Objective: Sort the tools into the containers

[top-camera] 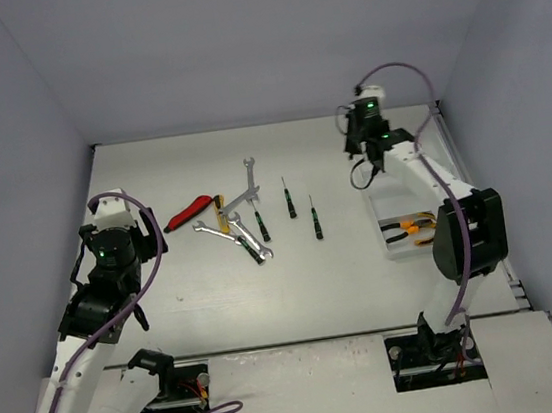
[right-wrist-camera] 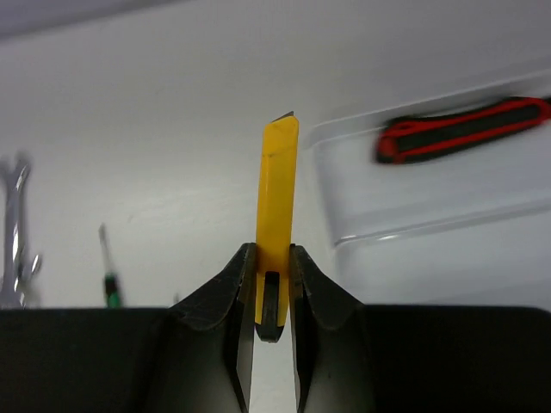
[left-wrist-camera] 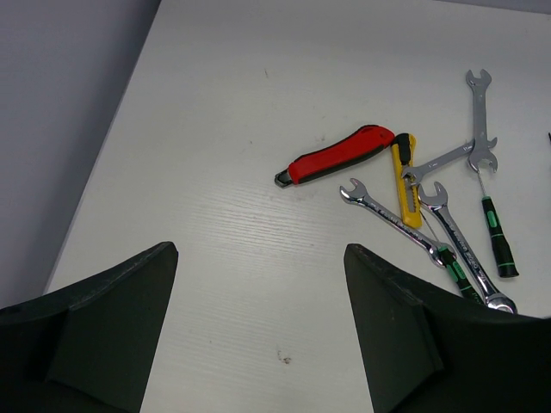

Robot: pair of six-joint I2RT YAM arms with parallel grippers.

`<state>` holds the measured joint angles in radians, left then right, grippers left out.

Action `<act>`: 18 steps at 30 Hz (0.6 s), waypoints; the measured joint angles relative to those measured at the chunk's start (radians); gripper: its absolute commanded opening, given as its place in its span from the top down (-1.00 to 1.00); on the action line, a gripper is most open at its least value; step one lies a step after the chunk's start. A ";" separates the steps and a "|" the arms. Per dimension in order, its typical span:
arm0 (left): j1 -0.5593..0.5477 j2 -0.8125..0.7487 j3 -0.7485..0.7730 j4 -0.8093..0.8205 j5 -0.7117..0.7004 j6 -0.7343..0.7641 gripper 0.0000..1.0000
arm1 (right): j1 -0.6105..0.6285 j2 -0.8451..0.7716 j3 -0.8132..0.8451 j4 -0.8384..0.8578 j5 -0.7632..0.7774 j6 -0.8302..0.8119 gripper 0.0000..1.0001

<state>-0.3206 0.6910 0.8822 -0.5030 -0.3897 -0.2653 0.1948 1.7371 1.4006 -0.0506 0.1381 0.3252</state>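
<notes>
Upper right of the overhead view: the right gripper (right-wrist-camera: 273,254), jaws clamped on the butt end of a yellow cutter (right-wrist-camera: 277,172), holds it just left of the white tray (right-wrist-camera: 405,194), where a red-handled cutter (right-wrist-camera: 465,129) lies. Light, stiff and smooth, the tool may pivot in this end pinch; mid-body looks steadier. Only the tray's rim stands between. At left, the left gripper (left-wrist-camera: 258,258) hangs wide open and empty near loose wrenches (left-wrist-camera: 478,112).
</notes>
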 measured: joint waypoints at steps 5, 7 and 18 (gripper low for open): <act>0.001 0.008 0.000 0.000 0.007 0.000 -0.50 | -0.205 0.008 -0.017 0.005 0.008 0.203 1.00; 0.001 0.010 0.000 0.000 0.009 0.000 -0.50 | -0.259 0.030 -0.014 0.010 0.006 0.266 1.00; 0.005 0.011 0.000 0.000 0.029 -0.002 -0.50 | -0.367 0.229 0.032 0.040 -0.003 0.486 1.00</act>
<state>-0.3157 0.7019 0.8822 -0.5032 -0.3608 -0.2672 -0.1717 1.9663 1.4327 -0.0109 0.1347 0.8113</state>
